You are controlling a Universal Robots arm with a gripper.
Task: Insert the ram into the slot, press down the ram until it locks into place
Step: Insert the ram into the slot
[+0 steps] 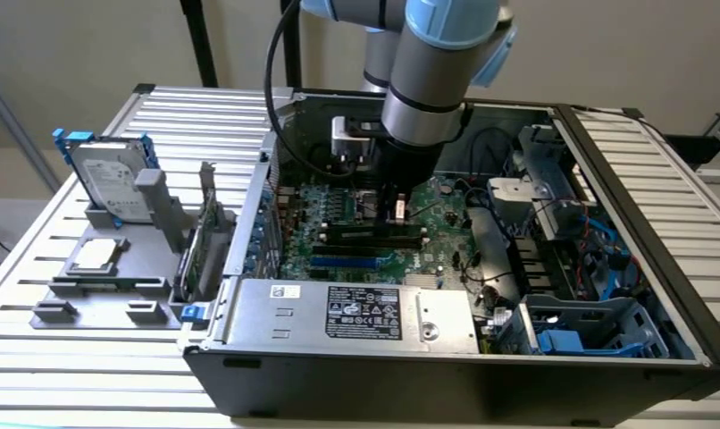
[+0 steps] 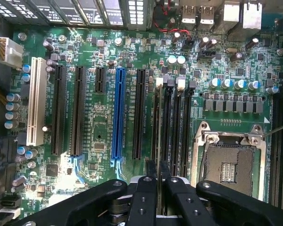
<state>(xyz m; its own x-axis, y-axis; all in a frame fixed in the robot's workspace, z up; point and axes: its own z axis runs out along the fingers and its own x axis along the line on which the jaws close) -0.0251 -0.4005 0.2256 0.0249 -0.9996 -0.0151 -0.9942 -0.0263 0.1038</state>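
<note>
In the wrist view my gripper [image 2: 158, 165] is shut on the ram [image 2: 159, 132], which I see edge-on as a thin pale line running away from the two black fingers [image 2: 150, 176]. The ram lies in line with the outermost slot [image 2: 155, 123] of several parallel black memory sockets with white end latches [image 2: 180, 84]. I cannot tell whether its lower edge sits in the slot. In the exterior view the gripper [image 1: 398, 213] reaches down inside the open computer case, just above the black slots [image 1: 372, 238] on the motherboard [image 1: 336, 210].
A blue connector [image 2: 117, 113] and black expansion sockets lie beside the memory slots; the metal-framed CPU socket [image 2: 231, 165] is on their other side. The power supply box [image 1: 348, 313], cables and a drive cage [image 1: 587, 331] crowd the case. A hard drive [image 1: 104, 179] stands on a rack outside.
</note>
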